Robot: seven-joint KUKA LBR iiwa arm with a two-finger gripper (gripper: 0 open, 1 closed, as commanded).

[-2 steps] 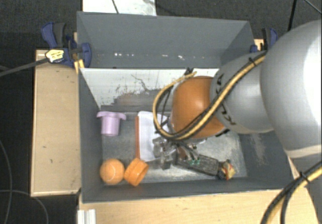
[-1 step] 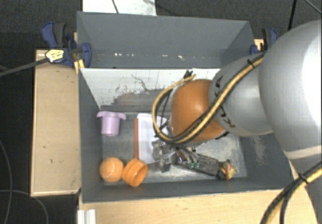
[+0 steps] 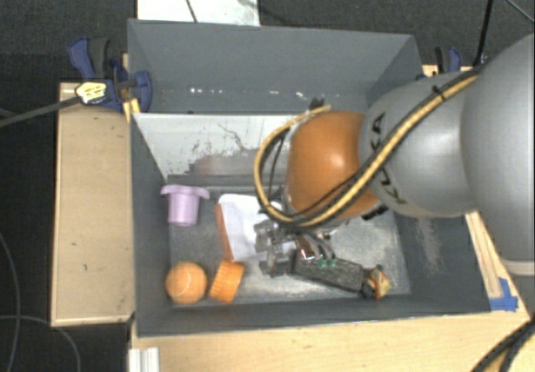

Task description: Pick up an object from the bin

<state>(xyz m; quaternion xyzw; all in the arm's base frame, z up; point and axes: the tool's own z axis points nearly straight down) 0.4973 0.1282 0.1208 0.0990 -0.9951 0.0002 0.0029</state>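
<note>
Setting: a grey metal bin point(image 3: 251, 69) with sloping walls and a scuffed, pale-streaked floor, seen from above.
Contents, left side: a lilac cup-shaped piece point(image 3: 184, 203) stands near the left wall. An orange ball point(image 3: 185, 282) lies in the front left corner, with a short orange cylinder point(image 3: 226, 280) just beside it.
Contents, middle and right: a flat white piece with an orange edge point(image 3: 238, 226) lies mid-floor. A long dark object with a coloured tip point(image 3: 338, 273) lies along the front, right of centre.
Gripper position: the gripper point(image 3: 280, 260) is low over the floor, between the white piece and the left end of the long dark object, very near both.
Pincer state: I cannot tell whether it is spread or pressed together, as its metal end merges with the clutter beneath. Nothing is visibly pinched.
Step in hand: most likely the reach down to a grasp, with the lift not yet begun.
Likely target: the long dark object's near end or the white piece. Which one is uncertain.
Next move calls for: settling squarely on one thing, closing firmly, then rising straight up clear of the front wall.
Arm pose: the thick grey link point(image 3: 468, 136) enters from the right. The rounded orange wrist cover point(image 3: 322, 161) hangs over mid-bin, looped with cables point(image 3: 272, 195), wrist pointing downward.
</note>
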